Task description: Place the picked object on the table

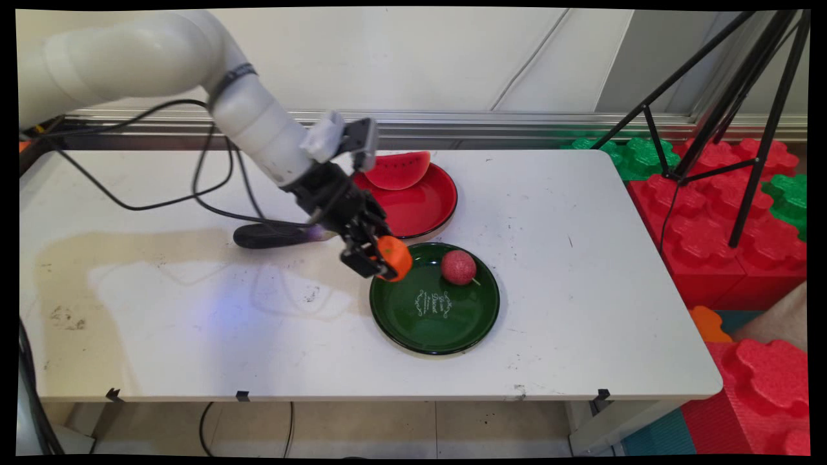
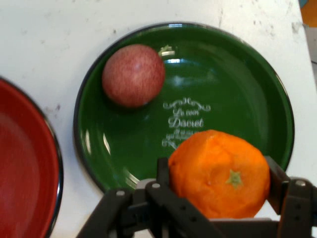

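The white bench (image 1: 581,271) carries 2 plates. On the red plate (image 1: 423,206) lies a watermelon slice (image 1: 397,171); the green plate (image 1: 433,316) holds a reddish fruit (image 1: 458,267). The gripper (image 1: 381,261) hangs over the green plate's rim, fingers (image 2: 277,181) pinching an orange (image 2: 220,173), not set down.

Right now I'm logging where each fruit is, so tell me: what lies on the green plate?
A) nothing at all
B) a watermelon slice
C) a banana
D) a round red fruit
D: a round red fruit rests on the green plate, while the orange sits clamped in the gripper above the plate's rim.
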{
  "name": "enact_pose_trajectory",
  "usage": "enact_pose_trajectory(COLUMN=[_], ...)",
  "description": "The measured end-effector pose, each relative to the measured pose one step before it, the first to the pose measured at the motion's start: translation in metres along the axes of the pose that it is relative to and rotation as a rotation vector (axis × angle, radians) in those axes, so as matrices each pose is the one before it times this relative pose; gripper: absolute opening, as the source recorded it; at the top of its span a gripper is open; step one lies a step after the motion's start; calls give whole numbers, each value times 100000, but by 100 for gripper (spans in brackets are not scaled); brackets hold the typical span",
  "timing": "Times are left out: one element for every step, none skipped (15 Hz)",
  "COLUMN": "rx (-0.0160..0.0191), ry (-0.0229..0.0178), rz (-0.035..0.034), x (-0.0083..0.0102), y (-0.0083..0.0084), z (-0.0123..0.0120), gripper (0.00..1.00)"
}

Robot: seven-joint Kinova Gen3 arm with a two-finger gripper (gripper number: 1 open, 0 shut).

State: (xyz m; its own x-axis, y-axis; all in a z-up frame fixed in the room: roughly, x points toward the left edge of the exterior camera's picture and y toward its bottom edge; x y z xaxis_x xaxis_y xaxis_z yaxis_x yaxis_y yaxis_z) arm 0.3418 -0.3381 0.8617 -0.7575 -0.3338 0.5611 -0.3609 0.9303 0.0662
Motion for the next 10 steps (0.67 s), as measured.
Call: enact_pose_trajectory(rx=[295, 217, 91, 53, 236, 137, 71, 130, 110, 242], ry=[-255, -374, -685, -704, -1098, -1059, -954, -1012, -883, -1267], rz=[-770, -953, -800, -444, -483, -463, -386, -426, -408, -721], x=[-546, -588, -656, -573, -756, -714, -596, -610, -528, -771], y=[97, 122, 119, 90, 83, 61, 36, 15, -5, -25], z=[-953, -916, -868, -691, -773, -602, -440, -389, -281, -340], gripper=[0, 0, 0, 0, 0, 0, 0, 0, 0, 0])
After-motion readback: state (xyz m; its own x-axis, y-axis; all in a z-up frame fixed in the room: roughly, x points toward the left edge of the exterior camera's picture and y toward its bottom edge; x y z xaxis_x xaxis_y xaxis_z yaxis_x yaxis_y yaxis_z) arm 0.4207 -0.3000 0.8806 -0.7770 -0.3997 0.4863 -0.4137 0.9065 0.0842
